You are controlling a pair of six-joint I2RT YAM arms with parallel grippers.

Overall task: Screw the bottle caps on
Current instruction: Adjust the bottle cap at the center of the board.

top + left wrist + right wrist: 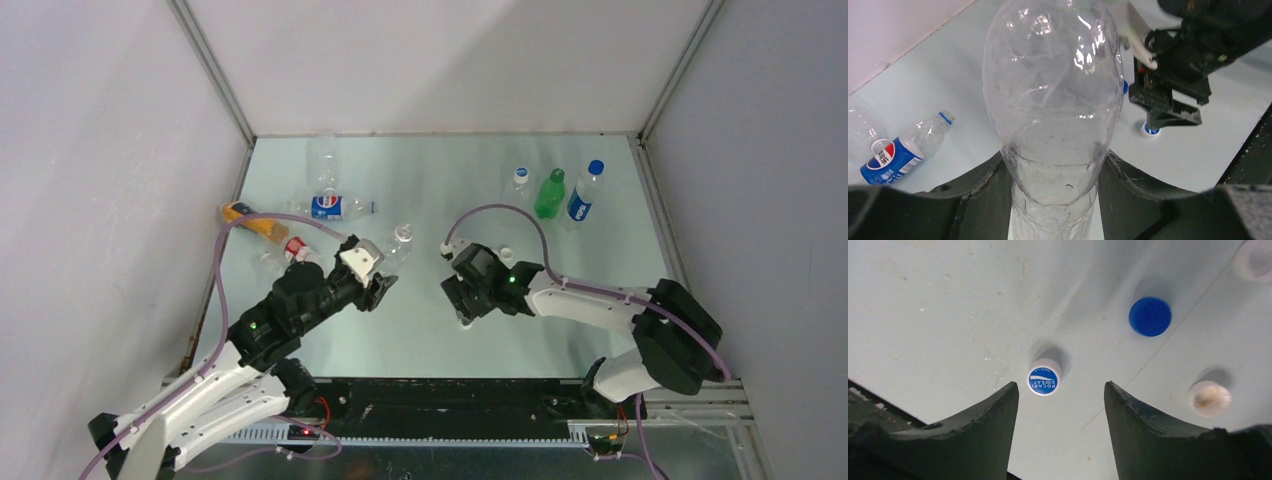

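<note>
The left gripper (1053, 162) is clenched on a crumpled clear plastic bottle (1053, 90), holding it over the middle of the pale table (948, 75). The right gripper (1060, 390) is released, its jaws apart above a small round white plastic cap with a blue printed top (1044, 378), which lies on the surface towards the near edge. A plain blue cap (1150, 316) and a cream cap (1209, 398) lie nearby
</note>
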